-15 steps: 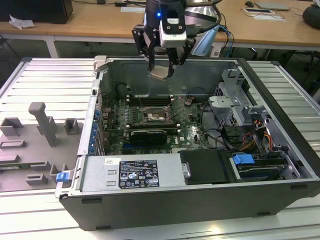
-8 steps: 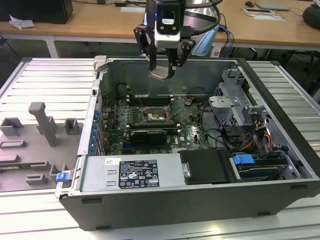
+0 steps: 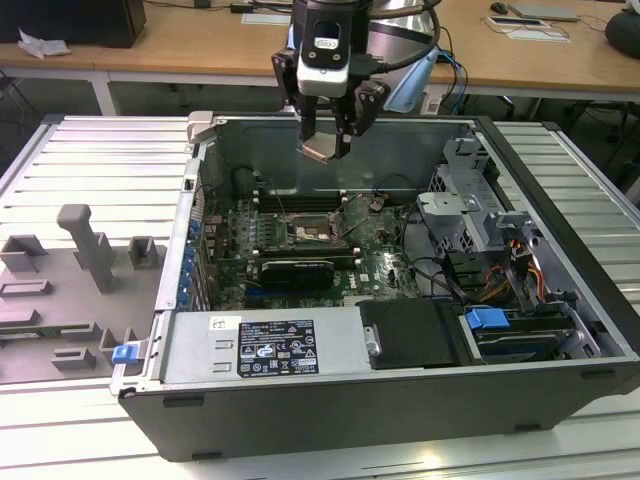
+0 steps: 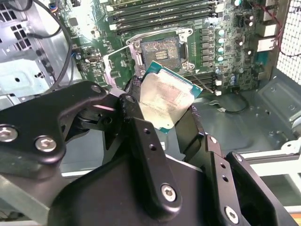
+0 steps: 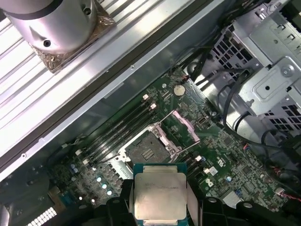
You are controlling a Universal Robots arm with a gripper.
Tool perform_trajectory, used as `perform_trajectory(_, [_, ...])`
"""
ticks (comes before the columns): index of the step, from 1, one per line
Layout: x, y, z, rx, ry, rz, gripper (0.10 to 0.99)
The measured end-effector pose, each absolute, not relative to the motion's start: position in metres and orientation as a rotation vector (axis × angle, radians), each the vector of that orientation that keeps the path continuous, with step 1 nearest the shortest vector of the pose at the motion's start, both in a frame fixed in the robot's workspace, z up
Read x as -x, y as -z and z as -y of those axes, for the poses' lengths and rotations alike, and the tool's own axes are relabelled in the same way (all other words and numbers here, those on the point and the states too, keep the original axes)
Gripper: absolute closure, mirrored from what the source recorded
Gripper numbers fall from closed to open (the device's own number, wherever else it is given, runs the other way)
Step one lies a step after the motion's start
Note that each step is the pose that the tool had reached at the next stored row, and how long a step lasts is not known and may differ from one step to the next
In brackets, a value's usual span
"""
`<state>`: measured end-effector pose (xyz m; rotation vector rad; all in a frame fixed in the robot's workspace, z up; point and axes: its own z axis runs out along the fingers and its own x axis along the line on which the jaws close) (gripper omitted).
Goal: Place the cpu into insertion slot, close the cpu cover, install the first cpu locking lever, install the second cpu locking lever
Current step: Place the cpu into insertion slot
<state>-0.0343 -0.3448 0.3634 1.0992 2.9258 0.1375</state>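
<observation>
Grey ribbed table point(image 3: 90, 150) under the open case point(image 3: 300, 430), wooden desks point(image 3: 200, 45) behind, hand point(image 3: 328, 140) tight on the cpu point(image 5: 160, 195).

Black label point(image 3: 262, 346) on power supply point(image 3: 190, 355): print and symbols, too small to read. cpu point(image 5: 160, 195) top: faint lines of print, unreadable.

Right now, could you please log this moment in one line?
tool: holds cpu | cpu: above board | slot: empty | cover: open

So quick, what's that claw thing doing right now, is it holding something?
Gripper: shut on the cpu, holding it in the air above the motherboard.
</observation>
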Motion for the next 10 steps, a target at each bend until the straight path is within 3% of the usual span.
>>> perform_trajectory(10, [0.0343, -0.3625, 0.3448, -1.264, -0.136, -2.853, 0.549])
